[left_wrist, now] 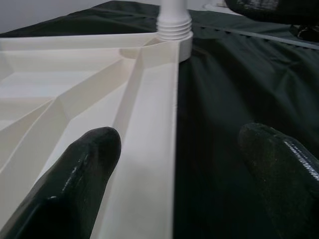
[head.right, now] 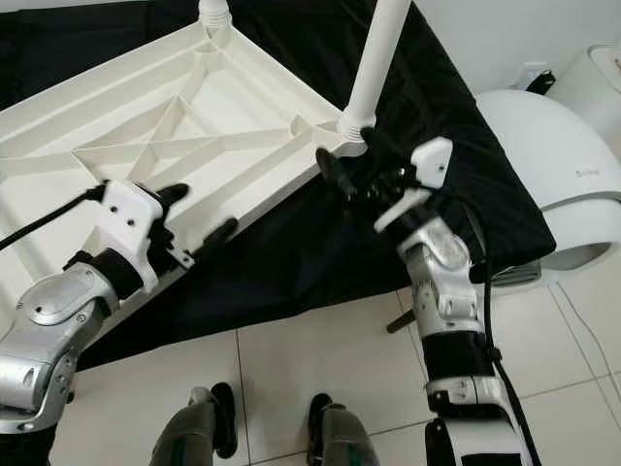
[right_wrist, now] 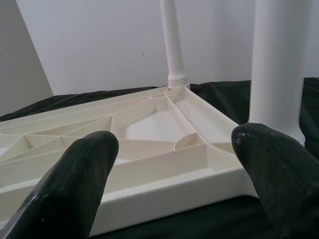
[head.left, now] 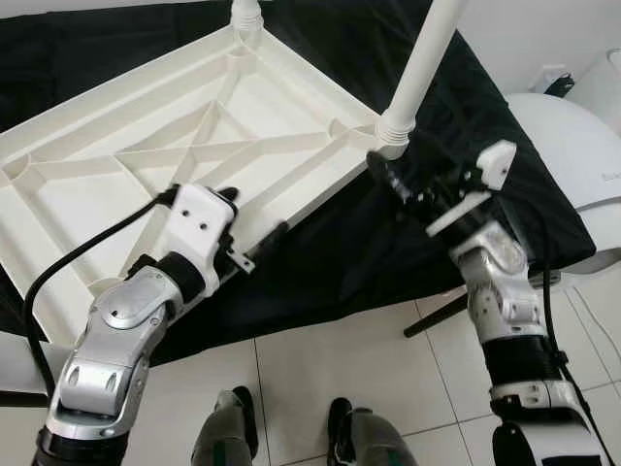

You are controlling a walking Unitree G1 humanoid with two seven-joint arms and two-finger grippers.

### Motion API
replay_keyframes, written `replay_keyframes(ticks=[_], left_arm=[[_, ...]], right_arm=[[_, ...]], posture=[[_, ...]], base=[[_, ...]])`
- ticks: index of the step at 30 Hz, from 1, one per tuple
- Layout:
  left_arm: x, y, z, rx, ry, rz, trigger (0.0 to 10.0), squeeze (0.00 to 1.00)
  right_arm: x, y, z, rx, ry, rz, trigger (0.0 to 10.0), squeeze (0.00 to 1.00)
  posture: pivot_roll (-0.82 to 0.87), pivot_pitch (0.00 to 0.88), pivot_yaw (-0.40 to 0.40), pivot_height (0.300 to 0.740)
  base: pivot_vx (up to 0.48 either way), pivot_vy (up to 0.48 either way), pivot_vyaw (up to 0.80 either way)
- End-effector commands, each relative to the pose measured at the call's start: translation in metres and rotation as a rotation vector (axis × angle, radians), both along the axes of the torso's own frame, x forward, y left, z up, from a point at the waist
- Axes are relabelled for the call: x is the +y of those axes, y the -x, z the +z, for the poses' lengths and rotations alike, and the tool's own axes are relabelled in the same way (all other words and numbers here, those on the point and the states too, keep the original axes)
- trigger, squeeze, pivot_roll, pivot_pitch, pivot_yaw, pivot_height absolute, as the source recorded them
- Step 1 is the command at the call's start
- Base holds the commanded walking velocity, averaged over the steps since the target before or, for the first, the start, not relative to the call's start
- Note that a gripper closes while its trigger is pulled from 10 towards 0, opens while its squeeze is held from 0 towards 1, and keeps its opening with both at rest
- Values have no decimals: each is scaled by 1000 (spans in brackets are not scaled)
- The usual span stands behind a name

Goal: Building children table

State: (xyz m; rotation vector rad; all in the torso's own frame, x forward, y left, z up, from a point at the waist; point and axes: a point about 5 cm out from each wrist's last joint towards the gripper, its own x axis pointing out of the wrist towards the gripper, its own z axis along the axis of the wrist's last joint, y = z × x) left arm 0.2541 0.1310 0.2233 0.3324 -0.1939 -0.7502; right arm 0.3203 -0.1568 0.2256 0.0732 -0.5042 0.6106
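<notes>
The white plastic table top (head.left: 194, 146) lies upside down on a black cloth, ribbed underside up. One white leg (head.left: 424, 63) stands in the near right corner socket, and a second leg (head.left: 246, 15) stands at the far corner. My left gripper (head.left: 254, 214) is open, one finger over the ribs and one over the cloth, straddling the top's near edge (left_wrist: 149, 124). Open too, my right gripper (head.right: 349, 160) sits just before the near right corner, beside the base of that leg (right_wrist: 279, 69). Nothing lies between the fingers of either gripper.
The black cloth (head.left: 388, 252) covers a low surface that ends at a tiled floor (head.left: 320, 359). A white rounded appliance (head.left: 572, 146) stands at the right. A dark rod (head.left: 437, 316) juts out under the cloth's edge. My feet (head.left: 233, 417) are close to the cloth.
</notes>
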Motion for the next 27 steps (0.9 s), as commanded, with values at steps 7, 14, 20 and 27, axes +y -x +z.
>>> replay_keyframes(ticks=[7,14,20,27], left_arm=[[-11,-3,-20,49,-66,-70,10000,0],[-10,-15,-34,113,-72,-8,10000,0],[-5,-24,-42,152,-72,52,10000,0],[-3,-32,-56,220,-117,113,10000,0]], right_arm=[[-2,12,6,-4,-21,-33,10000,0],[5,28,11,6,-32,-13,10000,0],[11,39,2,45,-30,-5,10000,0],[14,45,3,59,-34,-12,10000,0]], posture=[[7,183,-11,740],[-9,181,-3,740],[-19,183,1,740],[-37,184,8,740]], base=[[0,0,0],[0,0,0],[0,0,0],[0,0,0]])
